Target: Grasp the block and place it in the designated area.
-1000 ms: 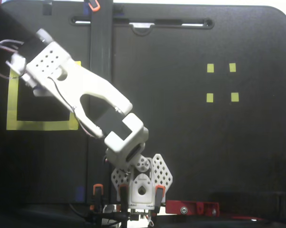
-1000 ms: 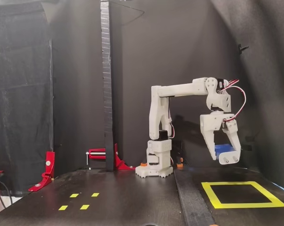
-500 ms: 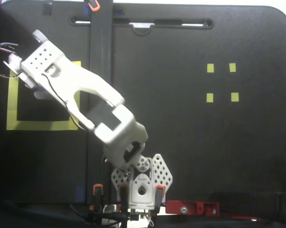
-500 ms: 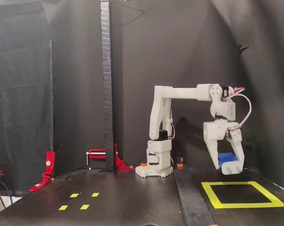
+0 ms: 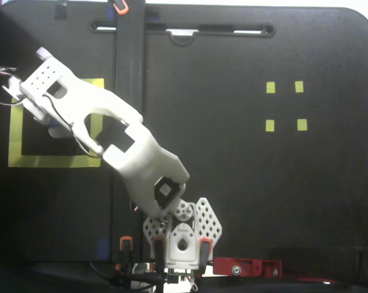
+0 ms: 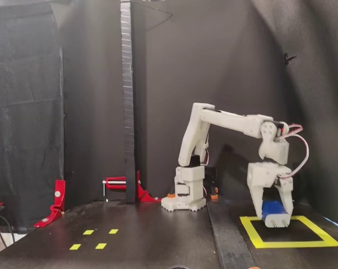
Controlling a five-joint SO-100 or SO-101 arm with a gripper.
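In a fixed view from the side, my gripper points down and is shut on the dark-blue block, which shows between the white fingers. It hangs low over the black inside of the designated area, the square of wide yellow tape. Whether the block touches the floor cannot be told. In a fixed view from above, the white wrist reaches over the yellow frame and hides most of both block and fingers.
Four tiny yellow tape squares lie on the far side of the mat from the frame. A black upright post stands behind the arm's base. Red clamps sit at the mat's edges.
The arm has come down, carrying the block from well above the floor to just over the black square inside the yellow frame.
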